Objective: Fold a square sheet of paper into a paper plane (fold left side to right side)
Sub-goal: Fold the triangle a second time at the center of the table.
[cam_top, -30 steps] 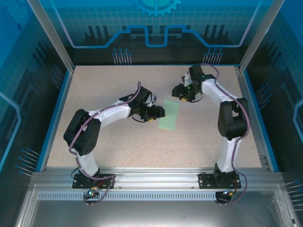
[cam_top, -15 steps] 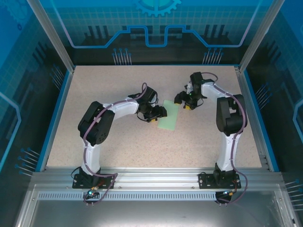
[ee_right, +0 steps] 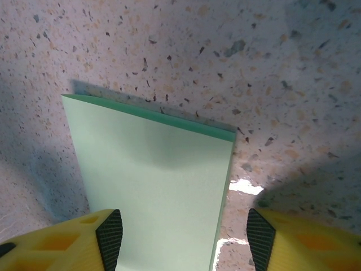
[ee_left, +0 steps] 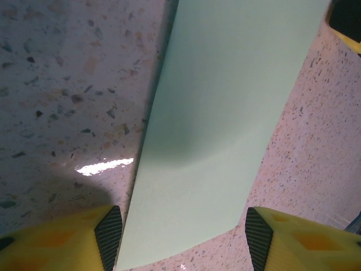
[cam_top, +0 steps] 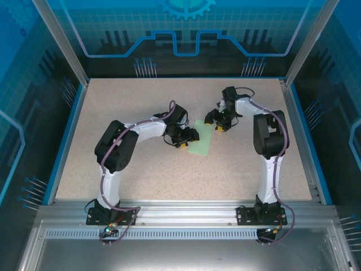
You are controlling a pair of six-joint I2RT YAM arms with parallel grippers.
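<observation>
The square sheet of paper [cam_top: 202, 136], pale mint green, lies flat on the table folded in half into a narrow rectangle; it has no paper plane shape. In the right wrist view its far end [ee_right: 152, 180] shows two layers with a darker green edge. My left gripper [cam_top: 190, 137] is open, low over the sheet's left long edge, and the paper [ee_left: 220, 113] runs between its fingertips [ee_left: 183, 240]. My right gripper [cam_top: 218, 122] is open at the sheet's far right corner, its fingers [ee_right: 110, 237] straddling the strip's end. Neither holds anything.
The speckled beige table [cam_top: 124, 169] is bounded by a blue rim [cam_top: 66, 135] and aluminium posts. Both arm bases sit at the near edge [cam_top: 180, 212]. A yellow finger of the right gripper [ee_left: 345, 20] shows at the left wrist view's top right corner.
The right gripper has dropped down and toward the sheet's far end. The left arm's elbow swung right and up while its gripper stayed at the paper. The sheet has not moved.
</observation>
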